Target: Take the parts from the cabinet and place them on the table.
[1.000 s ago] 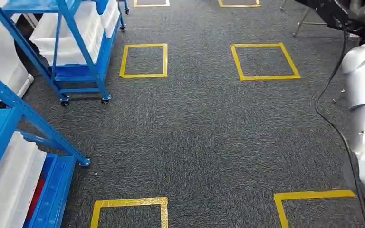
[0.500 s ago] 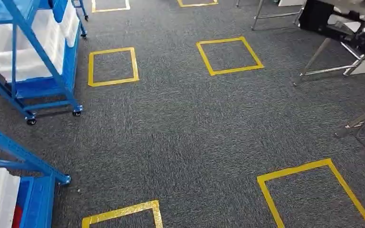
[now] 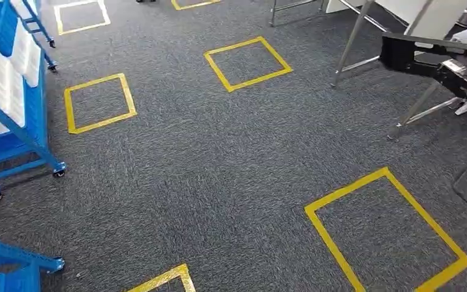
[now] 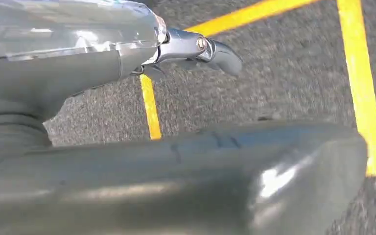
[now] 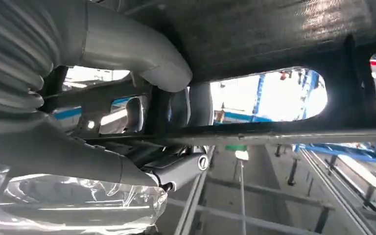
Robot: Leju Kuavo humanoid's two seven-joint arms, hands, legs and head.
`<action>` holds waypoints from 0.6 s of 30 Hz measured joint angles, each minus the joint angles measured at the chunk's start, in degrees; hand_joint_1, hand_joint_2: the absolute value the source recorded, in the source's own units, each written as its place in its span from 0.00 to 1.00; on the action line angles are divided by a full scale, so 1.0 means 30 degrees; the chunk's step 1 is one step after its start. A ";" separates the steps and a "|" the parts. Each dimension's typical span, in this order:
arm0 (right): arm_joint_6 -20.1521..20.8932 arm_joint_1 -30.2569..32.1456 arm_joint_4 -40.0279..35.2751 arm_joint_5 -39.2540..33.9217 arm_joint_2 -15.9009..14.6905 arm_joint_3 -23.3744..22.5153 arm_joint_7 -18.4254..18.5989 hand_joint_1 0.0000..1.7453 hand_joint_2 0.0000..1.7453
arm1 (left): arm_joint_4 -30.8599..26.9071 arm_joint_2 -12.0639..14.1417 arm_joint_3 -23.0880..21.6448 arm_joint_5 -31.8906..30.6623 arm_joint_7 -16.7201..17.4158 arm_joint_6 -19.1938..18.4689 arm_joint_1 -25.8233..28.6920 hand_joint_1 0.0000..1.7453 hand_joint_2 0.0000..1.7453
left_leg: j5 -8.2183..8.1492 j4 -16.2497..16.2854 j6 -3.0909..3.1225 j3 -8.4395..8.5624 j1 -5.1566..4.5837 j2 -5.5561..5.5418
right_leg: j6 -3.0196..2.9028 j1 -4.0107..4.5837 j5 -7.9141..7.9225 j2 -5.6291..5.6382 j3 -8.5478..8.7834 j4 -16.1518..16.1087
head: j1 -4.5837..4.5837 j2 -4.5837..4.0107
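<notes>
Your right hand (image 5: 169, 103) is gripping the black part (image 3: 428, 56), and that is the relation the coming move turns on. In the right wrist view the grey thumb (image 5: 142, 54) is pressing against the flat face of the part while the darker fingers (image 5: 178, 105) are wrapping through one of its cut-out openings. In the head view the part is hanging over the carpet at the robot's right side, its long axis lying roughly level and reaching leftward from the hand. The metal table legs (image 3: 351, 44) are standing just beyond its free end, ahead and to the right, so the right arm is much the nearer one for setting it down. The left hand (image 4: 191, 112) is hanging over the yellow floor tape (image 4: 360, 73), fingers apart and holding nothing. The blue cabinet (image 3: 18, 149) is sitting well apart, at the far left.
</notes>
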 joint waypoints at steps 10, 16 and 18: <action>0.1232 -0.1951 0.1268 0.2551 0.1844 0.0838 0.1203 1.00 1.00 | 0.0022 0.0095 -0.0605 -0.0437 0.0029 -0.0386 -0.0288 0.00 0.00 | 0.3528 -0.7065 0.0658 0.2986 0.0012 -0.0607 | 0.0575 -0.0215 0.0041 0.1631 -0.0464 0.0235 | 0.0015 0.0000; 0.1654 -0.3315 0.1938 0.2527 0.4198 0.1340 0.1318 1.00 1.00 | 0.0022 0.0131 -0.0874 -0.0182 -0.0197 -0.0693 -0.0146 0.00 0.00 | 0.3448 -0.7213 0.0622 0.3112 0.0029 0.1041 | 0.0918 -0.0297 -0.1997 -0.0843 -0.3082 0.5618 | 0.0022 0.0000; 0.1581 -0.3596 0.2120 0.2024 0.4778 0.1348 0.1063 1.00 1.00 | 0.0022 0.0109 -0.0889 -0.0001 -0.0298 -0.1062 -0.0158 0.00 0.00 | 0.3230 -0.6994 0.0431 0.3138 0.0158 0.1468 | 0.1134 -0.0435 -0.0355 -0.1213 -0.1643 0.2820 | 0.0022 0.0000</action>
